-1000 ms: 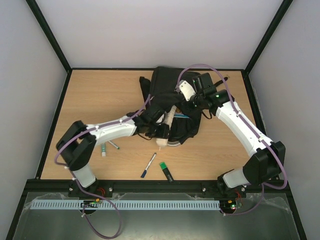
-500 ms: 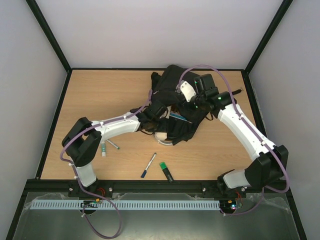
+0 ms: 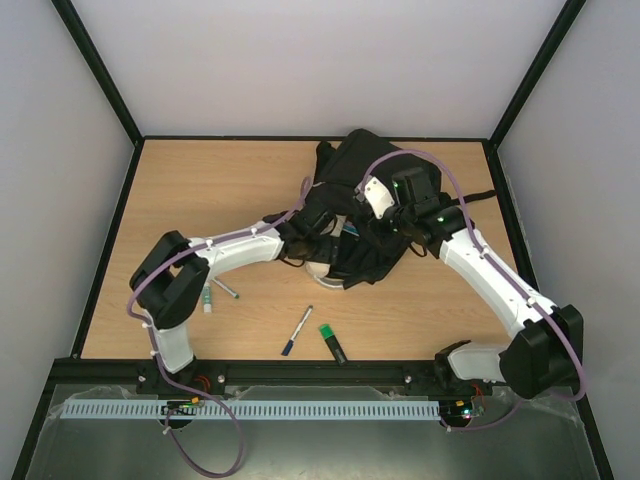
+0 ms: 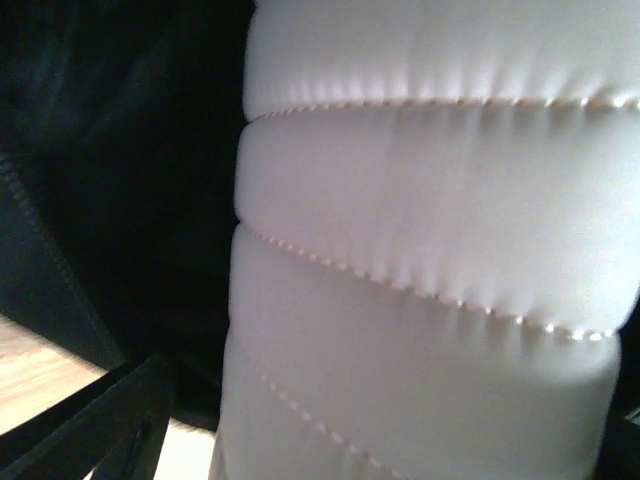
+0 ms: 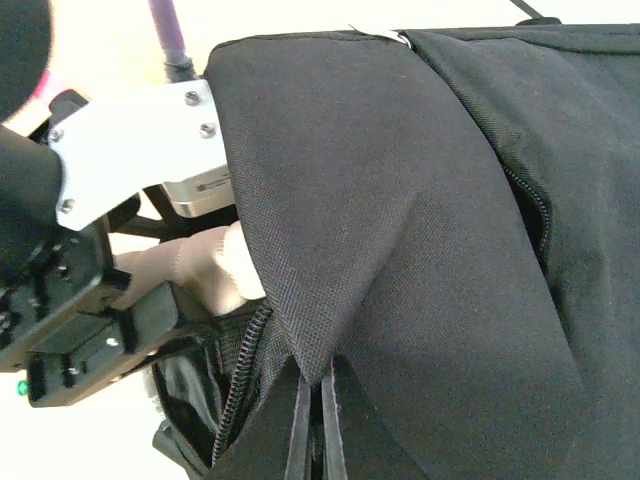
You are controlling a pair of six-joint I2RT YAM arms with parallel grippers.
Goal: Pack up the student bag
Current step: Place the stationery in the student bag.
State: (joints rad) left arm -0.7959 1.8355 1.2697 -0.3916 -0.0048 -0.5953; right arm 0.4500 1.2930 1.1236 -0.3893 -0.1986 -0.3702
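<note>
Black woven-cloth student bag (image 5: 430,220): coarse visible weave, matt, soft folds. Its zip (image 5: 243,365): fine black teeth, slight sheen. Cream padded pouch (image 4: 430,260): smooth leatherette look, soft sheen, quilted by rows of stitching. Tabletop (image 3: 200,190): light wood grain, smooth, matt. Arm shells (image 3: 235,252): glossy white plastic; joints matt black. Right pincer (image 5: 318,375): matt black plastic fingers. Left wrist plate (image 5: 130,150): white, smooth satin, dark metal screw heads. Purple cable (image 5: 168,35): smooth rubbery jacket.
</note>
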